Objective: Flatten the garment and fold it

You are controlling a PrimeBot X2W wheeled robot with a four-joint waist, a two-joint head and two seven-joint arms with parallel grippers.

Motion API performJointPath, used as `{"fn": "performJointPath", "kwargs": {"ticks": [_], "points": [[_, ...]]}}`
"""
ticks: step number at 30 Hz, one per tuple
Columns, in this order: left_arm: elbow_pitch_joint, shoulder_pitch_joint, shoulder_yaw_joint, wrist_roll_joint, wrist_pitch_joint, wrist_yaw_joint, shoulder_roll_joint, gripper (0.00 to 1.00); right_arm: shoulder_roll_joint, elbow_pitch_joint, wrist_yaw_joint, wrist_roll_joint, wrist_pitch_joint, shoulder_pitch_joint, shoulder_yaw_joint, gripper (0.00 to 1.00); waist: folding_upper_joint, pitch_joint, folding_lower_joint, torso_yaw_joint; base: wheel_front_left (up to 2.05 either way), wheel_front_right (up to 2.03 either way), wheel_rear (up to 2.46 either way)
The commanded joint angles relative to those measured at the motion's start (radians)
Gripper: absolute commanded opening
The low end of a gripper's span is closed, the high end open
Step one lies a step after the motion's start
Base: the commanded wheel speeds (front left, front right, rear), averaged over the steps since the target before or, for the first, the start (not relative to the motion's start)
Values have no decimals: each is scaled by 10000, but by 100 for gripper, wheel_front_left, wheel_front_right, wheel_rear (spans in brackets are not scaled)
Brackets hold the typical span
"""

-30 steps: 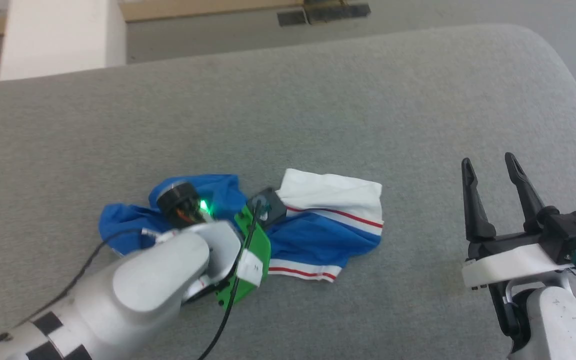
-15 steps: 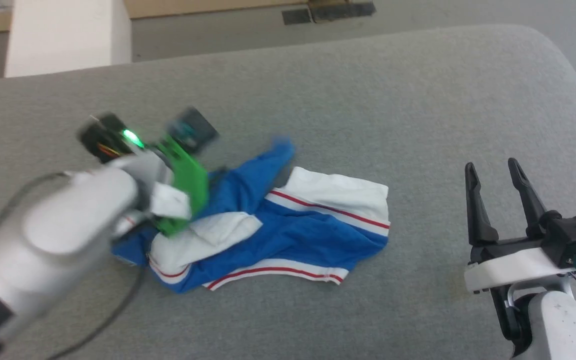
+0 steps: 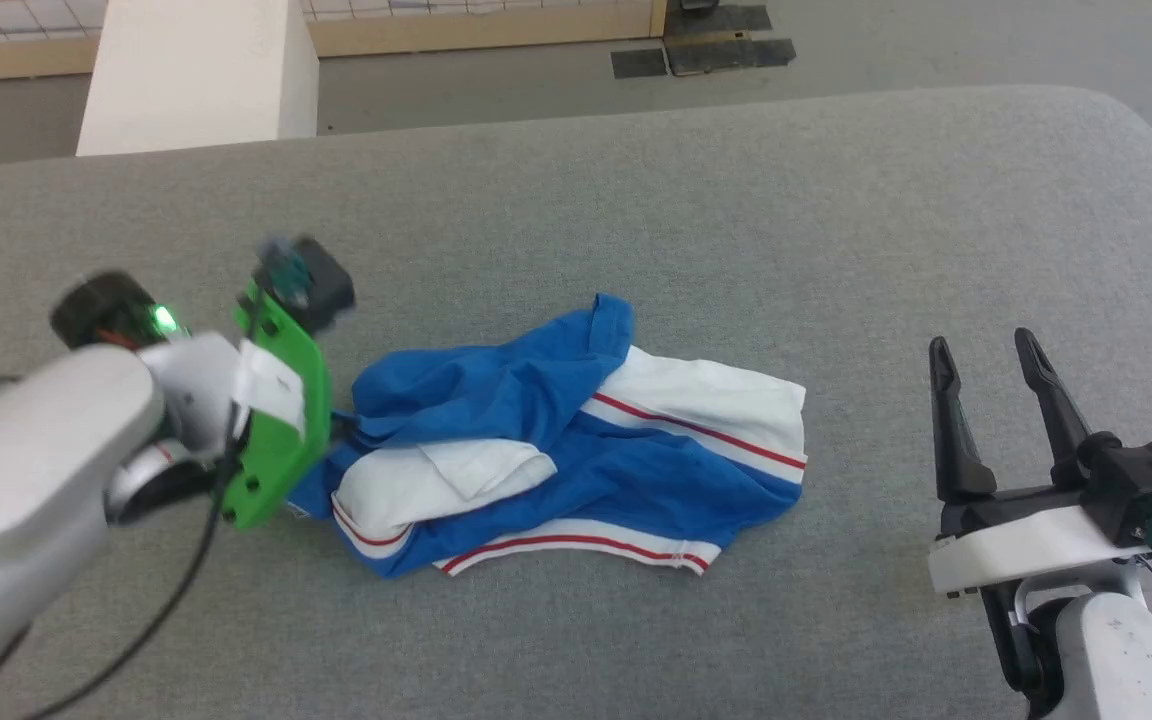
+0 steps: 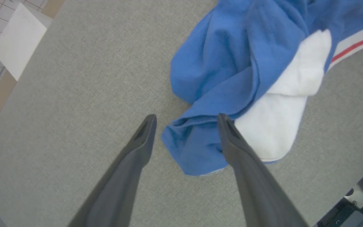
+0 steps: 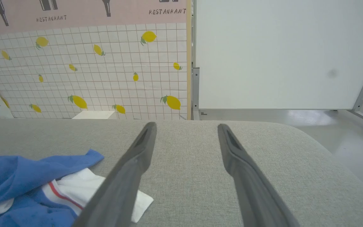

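Observation:
The garment [image 3: 556, 400] is a royal blue shirt with white sleeves and red-striped white trim, lying crumpled in a heap at the middle of the grey padded table [image 3: 636, 200]. My left arm's wrist, with its green plate [image 3: 276, 420], hangs over the heap's left end. In the left wrist view my left gripper [image 4: 186, 116] is open, fingers apart above a blue fold of the garment [image 4: 232, 63], holding nothing. My right gripper [image 3: 979, 342] stands open and empty to the right of the shirt. In the right wrist view the right gripper [image 5: 186, 124] has the garment [image 5: 27, 170] at lower left.
A white pillar [image 3: 196, 75] and dark floor mats [image 3: 706, 50] lie beyond the table's far edge. The table's rounded corner [image 3: 1116, 120] is at the far right. A white board on wheels [image 5: 279, 53] and a lemon-patterned wall [image 5: 83, 72] stand behind the table.
My left gripper has opened and let go of the garment, and the arm has risen and swung left. The shirt has dropped into a wider, looser heap. The right arm stayed put.

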Motion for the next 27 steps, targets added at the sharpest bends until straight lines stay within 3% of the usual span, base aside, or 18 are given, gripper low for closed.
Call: {"fn": "performJointPath", "kwargs": {"ticks": [1,9,13,15,27], "points": [[-55,304,-18,-61,166,4,-24,100,20,-44,-15,18,-49,1,13,100,-1,107,1,-64,0,0,0],[640,947,-20,1194,746,4,-113,100,22,-53,-15,2,-49,-327,191,100,-1,644,1,-484,0,0,0],[1251,1295,-20,877,762,4,-264,100,22,-37,-15,-4,-49,-355,163,100,-1,815,1,-643,0,0,0],[1271,1427,-20,715,798,4,-310,0,23,-31,-15,-5,-49,-335,110,100,-1,821,1,-658,0,0,0],[366,602,-14,1464,-1250,4,344,0,23,57,-15,15,-49,-20,114,100,-1,-61,1,-28,0,0,0]]}}
